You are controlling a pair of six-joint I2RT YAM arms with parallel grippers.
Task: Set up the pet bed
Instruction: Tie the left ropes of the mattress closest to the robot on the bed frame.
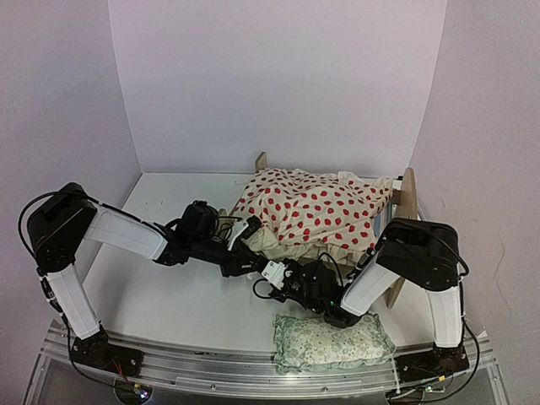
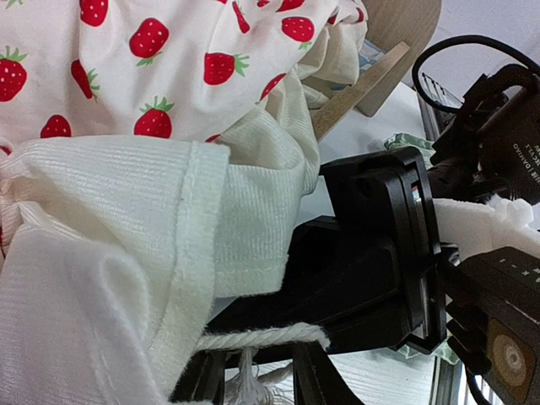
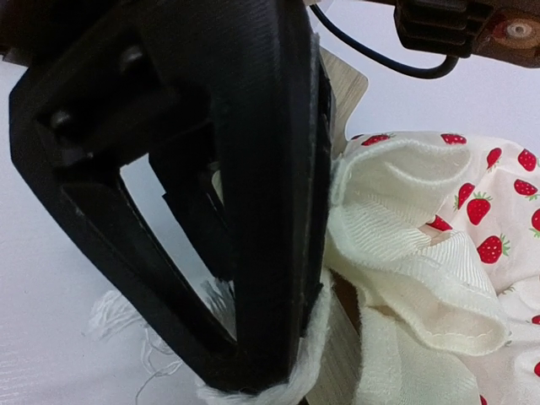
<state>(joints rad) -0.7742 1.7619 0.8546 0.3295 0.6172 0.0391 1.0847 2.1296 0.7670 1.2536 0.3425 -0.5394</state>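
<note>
1 light-wood pet bed (image 1: 408,196) beneath cushion (image 1: 312,207); right gripper (image 3: 261,371) pressed together, left gripper (image 2: 253,384) unclear

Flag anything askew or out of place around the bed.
The strawberry-print cushion sits crooked on the pet bed: its cream frill is bunched and spills over the near left side instead of lying flat inside the frame. The green floral pillow lies off the bed, on the table at its near edge.

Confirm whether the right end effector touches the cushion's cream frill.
Touching. Right wrist view shows the cream frill pressed against the right end effector, white rope pinched at its tips.
</note>
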